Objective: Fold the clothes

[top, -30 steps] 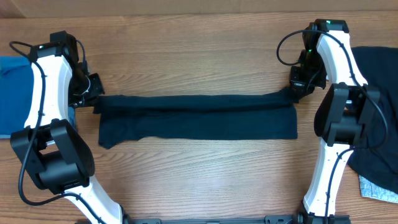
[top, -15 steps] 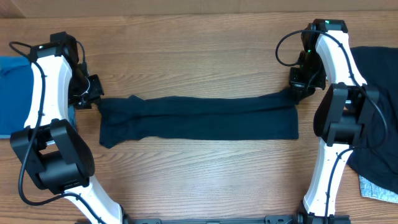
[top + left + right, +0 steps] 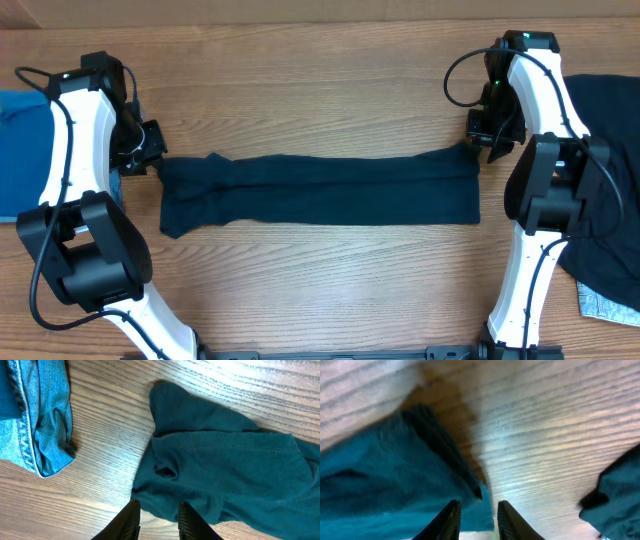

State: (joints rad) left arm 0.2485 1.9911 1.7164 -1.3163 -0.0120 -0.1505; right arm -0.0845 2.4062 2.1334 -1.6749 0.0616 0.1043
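Where the two arms reach in from either end of the wooden table (image 3: 320, 60), one dark teal garment (image 3: 320, 190) lies flat. It is gathered into a long band running left to right across the middle.

Item, left gripper (image 3: 158, 505): at the band's left end, low over the wood. Its fingers (image 3: 131, 521) are parted by a narrow gap. The garment's rumpled corner rests on the table just ahead of the tips and partly between them, and it is not pinched.

Item, right gripper (image 3: 478, 504): at the band's upper right corner. Its fingers are parted by a like gap. The cloth's edge runs under and between the tips. The wrist view is blurred, and no grip on the cloth can be seen.

Item, blue denim piece (image 3: 35, 415): folded, at the table's far left edge beside the left arm. It is near the garment's corner but apart from it.

Item, dark cloth (image 3: 625, 120): heaped at the far right edge, partly hidden by the right arm and apart from the band.

Item, grey patterned cloth (image 3: 605, 300): a small piece at the lower right, touching the dark heap.
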